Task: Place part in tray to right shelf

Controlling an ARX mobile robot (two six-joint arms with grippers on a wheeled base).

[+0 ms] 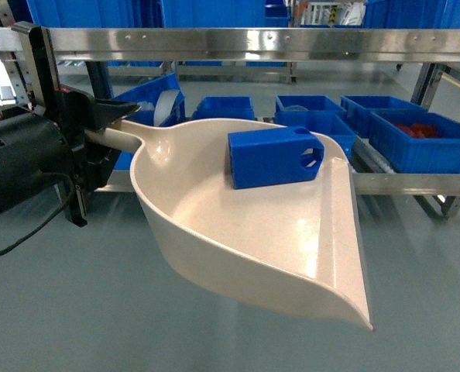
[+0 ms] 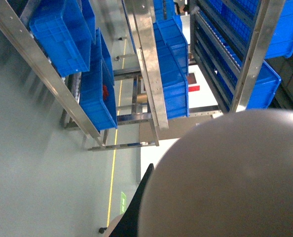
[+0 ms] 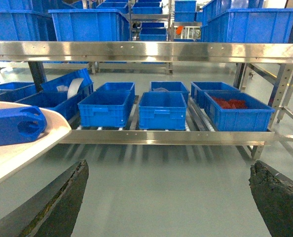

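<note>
We see our left gripper (image 1: 110,124) with jaws clamped on the tray (image 1: 214,225) handle. The part (image 1: 275,157) lies inside the tray near its rear wall, well clear of those jaws. Our right gripper (image 3: 168,197) hangs spread wide, holding nothing.

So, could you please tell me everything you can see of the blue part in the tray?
The part is a bright-blue boxy block, plastic by the look, with chamfered corners and a tab with a round hole at its right end. It lies on its side inside the cream tray, near the back wall, hole end toward the tray's wide lip. Only the tray touches it. The left gripper holds the tray's handle, clear of the part.
</note>
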